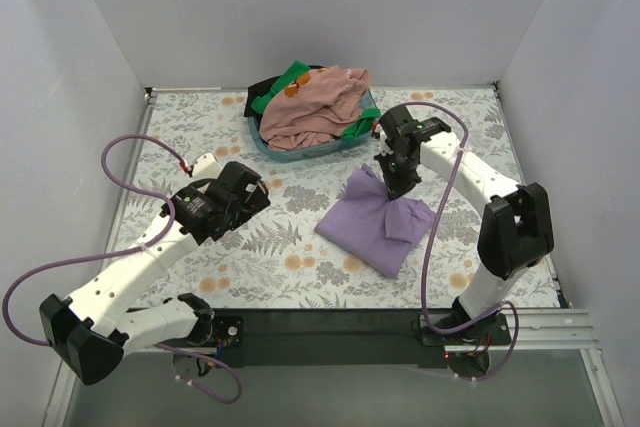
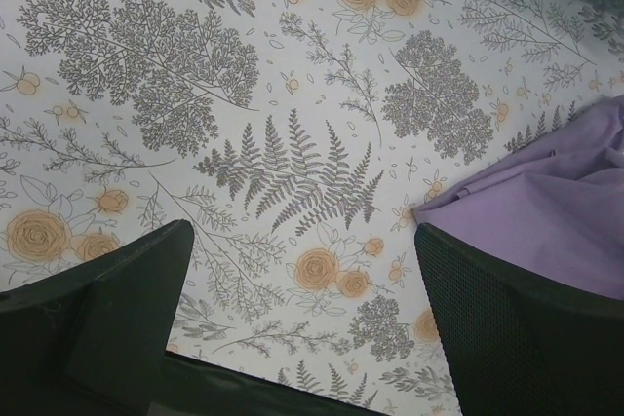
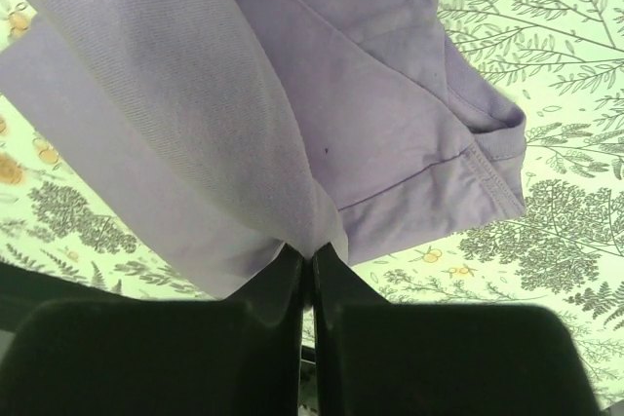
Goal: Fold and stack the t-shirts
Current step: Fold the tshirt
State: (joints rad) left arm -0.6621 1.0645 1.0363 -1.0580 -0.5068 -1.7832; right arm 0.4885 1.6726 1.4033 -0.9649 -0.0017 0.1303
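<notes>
The right end effector point(image 3: 310, 255) is pressed together on a raised fold of the lavender t-shirt point(image 1: 372, 229). The rest of the shirt hangs from that pinch and spreads over the counter point(image 1: 300, 239) just below it and toward the arm's base. The left end effector point(image 2: 302, 236) is spread wide and holds nothing, with a corner of the shirt lying just beside its right finger. The main risk is the thin bite: only a narrow ridge of cloth seems to sit between the tips, so a pull could slip it free. With nothing pinning the shirt, a pull could also drag the lower layers and bunch the fold. The right wrist view shows the pinch and a hemmed sleeve lying flat, which the overhead view blurs. The overhead view shows the teal basket point(image 1: 300, 154) beyond the right end effector. It holds the pink t-shirt point(image 1: 315, 107), the green t-shirt point(image 1: 292, 75) and what looks like the black t-shirt point(image 1: 262, 87), all unfolded.
</notes>
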